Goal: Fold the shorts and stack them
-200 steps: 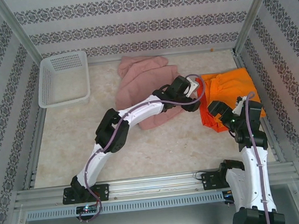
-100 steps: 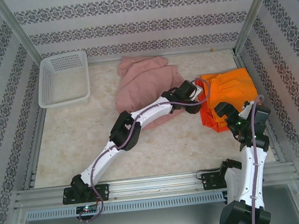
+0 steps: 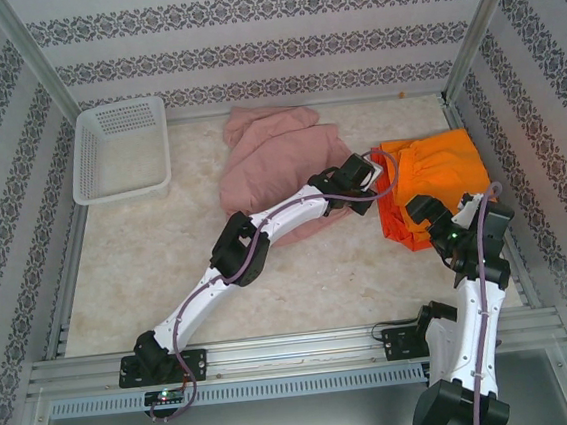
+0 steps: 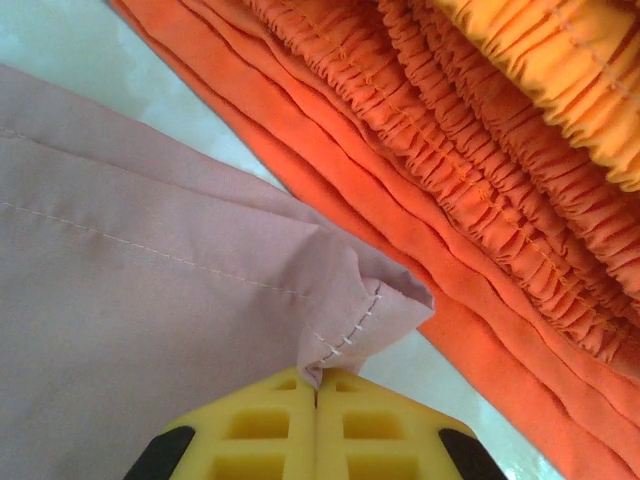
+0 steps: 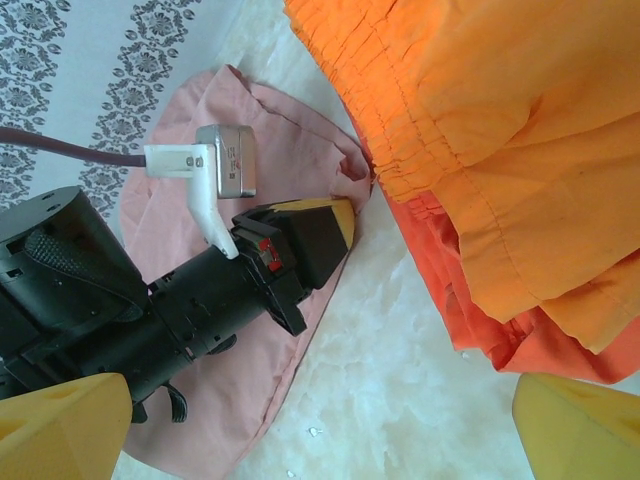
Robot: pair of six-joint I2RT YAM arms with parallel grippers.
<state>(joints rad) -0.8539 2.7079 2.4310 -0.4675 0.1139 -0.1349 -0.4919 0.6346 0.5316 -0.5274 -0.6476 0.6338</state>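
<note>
On the tabletop (image 3: 169,274), the dusty pink shorts (image 3: 268,159) lie crumpled mid-table toward the far edge. The bright orange shorts (image 3: 439,162) sit on the red-orange shorts (image 3: 393,224) by the right edge, so a stack looks started. Left gripper (image 4: 318,385) is clamped on the pink pair's hemmed corner, I'd guess to pull it flat for folding. Right gripper (image 5: 325,425) hangs wide apart, grasping nothing, beside the stack.

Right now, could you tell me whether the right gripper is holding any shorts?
No, the right gripper stands wide open, its fingers clamping nothing.
</note>
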